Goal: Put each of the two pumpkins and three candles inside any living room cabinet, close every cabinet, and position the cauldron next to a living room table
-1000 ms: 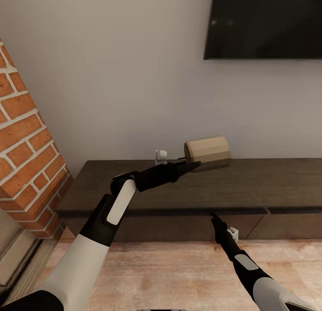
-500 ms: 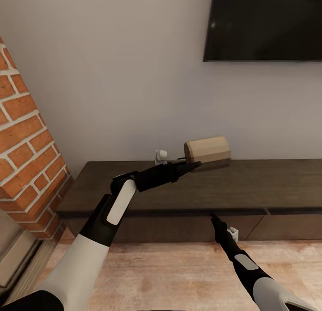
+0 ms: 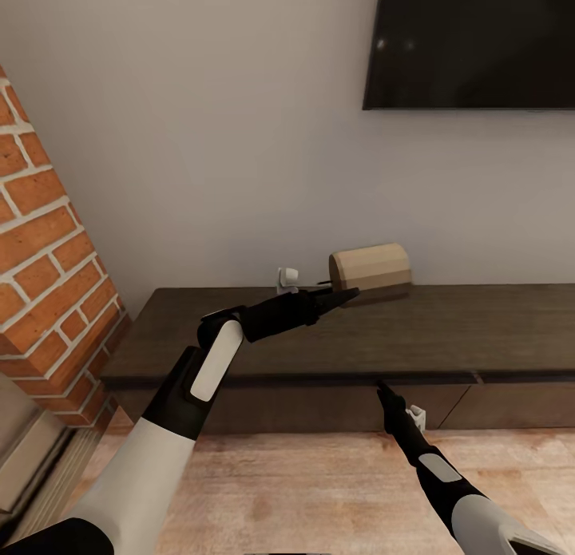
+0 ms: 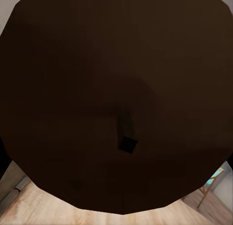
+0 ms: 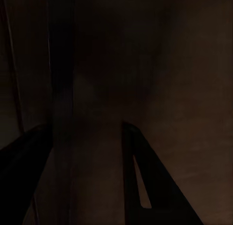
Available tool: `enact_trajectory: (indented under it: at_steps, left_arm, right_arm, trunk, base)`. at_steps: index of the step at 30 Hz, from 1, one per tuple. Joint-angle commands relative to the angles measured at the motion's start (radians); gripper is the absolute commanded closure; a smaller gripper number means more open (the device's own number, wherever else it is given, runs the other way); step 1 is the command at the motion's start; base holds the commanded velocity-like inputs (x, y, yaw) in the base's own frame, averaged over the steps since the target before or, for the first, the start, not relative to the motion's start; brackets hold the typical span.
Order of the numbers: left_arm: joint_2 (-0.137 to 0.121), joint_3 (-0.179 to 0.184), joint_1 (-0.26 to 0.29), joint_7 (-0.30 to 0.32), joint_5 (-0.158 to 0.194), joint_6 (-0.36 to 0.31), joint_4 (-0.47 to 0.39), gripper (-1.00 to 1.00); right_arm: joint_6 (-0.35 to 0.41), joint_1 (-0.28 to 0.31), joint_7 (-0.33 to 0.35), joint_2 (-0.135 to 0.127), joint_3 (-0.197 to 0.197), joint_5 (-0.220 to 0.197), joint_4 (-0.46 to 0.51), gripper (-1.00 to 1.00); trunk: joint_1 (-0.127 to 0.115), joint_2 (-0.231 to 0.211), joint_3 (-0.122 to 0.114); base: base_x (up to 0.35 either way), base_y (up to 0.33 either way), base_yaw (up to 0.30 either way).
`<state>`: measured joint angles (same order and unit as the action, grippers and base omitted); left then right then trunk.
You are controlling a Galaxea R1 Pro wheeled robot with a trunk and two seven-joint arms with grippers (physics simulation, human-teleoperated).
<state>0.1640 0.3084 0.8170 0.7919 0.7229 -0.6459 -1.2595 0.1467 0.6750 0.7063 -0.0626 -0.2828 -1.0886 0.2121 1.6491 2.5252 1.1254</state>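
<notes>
Head view: right gripper [image 3: 382,386] at cabinet [image 3: 447,331] edge (closed).

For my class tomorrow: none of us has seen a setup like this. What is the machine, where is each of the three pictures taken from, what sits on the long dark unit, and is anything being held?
It is a simulated two-armed wheeled robot. The head view looks down over both arms at a long, low dark cabinet against a wall, with a dark screen above and a brick pillar beside it. Nothing can be seen sitting on the cabinet top.

The left gripper reaches over the cabinet top, holding a rounded, pale object. The right gripper points at the cabinet's front edge; whether it is open is unclear.

The other two pictures come from cameras near each gripper, mostly showing dark wood close up.
</notes>
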Motion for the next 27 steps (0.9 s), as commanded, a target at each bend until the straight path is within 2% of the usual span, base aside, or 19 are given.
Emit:
enact_trajectory:
  at_steps: [1,3,22,27]
  left_arm:
    - [0.0,0.0,0.001,0.0,0.007,-0.007,0.0,1.0]
    - [0.0,0.0,0.0,0.0,0.007,-0.007,0.0,1.0]
    - [0.0,0.0,0.0,0.0,0.007,-0.007,0.0,1.0]
    - [0.0,0.0,0.0,0.0,0.007,-0.007,0.0,1.0]
  right_arm:
    - [0.008,0.0,0.001,0.0,-0.001,-0.007,-0.002,1.0]
    - [0.008,0.0,0.001,0.0,-0.001,-0.007,-0.002,1.0]
    - [0.008,0.0,0.001,0.0,-0.001,-0.007,-0.002,1.0]
    - [0.008,0.0,0.001,0.0,-0.001,-0.007,-0.002,1.0]
  trunk:
    - [-0.001,0.0,-0.003]
    - [-0.001,0.0,-0.011]
    - [-0.001,0.0,-0.011]
    - [-0.003,-0.001,-0.022]
  base:
    - [0.0,0.0,0.0]
    - [0.0,0.0,0.0]
    - [0.0,0.0,0.0]
    - [0.0,0.0,0.0]
